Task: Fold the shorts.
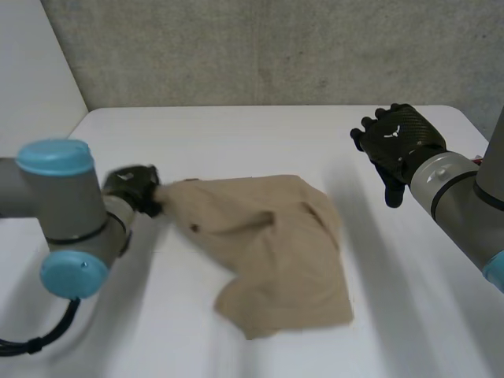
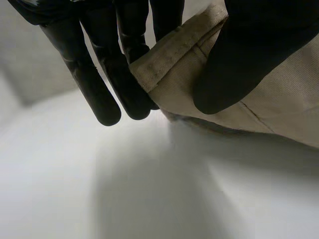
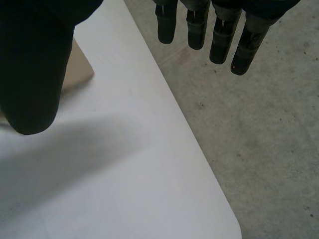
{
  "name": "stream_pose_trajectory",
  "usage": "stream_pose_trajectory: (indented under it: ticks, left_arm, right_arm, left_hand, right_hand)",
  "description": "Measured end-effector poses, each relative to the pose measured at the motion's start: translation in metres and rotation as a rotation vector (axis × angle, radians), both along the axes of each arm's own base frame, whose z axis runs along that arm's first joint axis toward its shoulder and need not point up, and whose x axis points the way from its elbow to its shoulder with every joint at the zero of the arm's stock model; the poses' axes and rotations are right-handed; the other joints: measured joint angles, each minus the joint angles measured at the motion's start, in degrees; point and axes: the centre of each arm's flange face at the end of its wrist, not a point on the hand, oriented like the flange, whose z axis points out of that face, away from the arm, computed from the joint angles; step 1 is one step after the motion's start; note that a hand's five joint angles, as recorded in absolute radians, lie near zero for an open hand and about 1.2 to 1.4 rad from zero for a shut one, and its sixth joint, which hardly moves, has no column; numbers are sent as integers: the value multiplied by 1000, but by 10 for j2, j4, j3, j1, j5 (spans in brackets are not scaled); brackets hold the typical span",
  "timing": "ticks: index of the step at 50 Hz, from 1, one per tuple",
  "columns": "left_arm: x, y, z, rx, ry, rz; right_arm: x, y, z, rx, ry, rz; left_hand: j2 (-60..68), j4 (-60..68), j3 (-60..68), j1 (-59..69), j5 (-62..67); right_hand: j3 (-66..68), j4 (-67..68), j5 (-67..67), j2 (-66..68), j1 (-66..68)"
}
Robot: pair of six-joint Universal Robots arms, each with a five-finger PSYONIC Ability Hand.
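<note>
On table (image 1: 236,134), centre: tan shorts (image 1: 276,244), rumpled, partly doubled. Left hand (image 1: 134,189) pinching seamed edge at the cloth's left corner. Right hand (image 1: 398,142) hovering well apart, fingers straight, holding nothing. Looks soft, light, floppy; stitched hems and corners likely safest grips.

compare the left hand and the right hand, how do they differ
The left hand pinches an edge of the shorts between fingers and thumb; the right hand holds nothing, its fingers relaxed. The left hand is at the shorts' corner, low over the table; the right hand hangs apart from them, near the table's edge. Both are black.
</note>
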Motion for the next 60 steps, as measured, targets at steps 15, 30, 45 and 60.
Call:
stream_pose_trajectory:
  ticks: [15, 30, 45, 60]
  left_arm:
    - [46, -45, 158, -609, 38, 269]
    - [-134, 78, 96, -487, 124, -344]
    - [-183, 172, -3, -304, -39, -623]
    - [-112, 109, 81, -460, -128, -355]
  right_arm:
    - [0, -1, -2, 5, 3, -1]
    - [-5, -8, 6, -40, -9, -52]
    - [-9, -17, 15, -107, -29, -117]
    - [-3, -11, 9, -47, -79, -81]
  left_hand:
    - [3, 0, 2, 0, 0]
    - [7, 0, 5, 0, 0]
    - [-520, -531, -518, -483, -500]
    - [-552, -558, -545, -508, -524]
  right_hand:
    - [0, 0, 0, 0, 0]
    - [0, 0, 0, 0, 0]
    - [0, 0, 0, 0, 0]
    - [0, 0, 0, 0, 0]
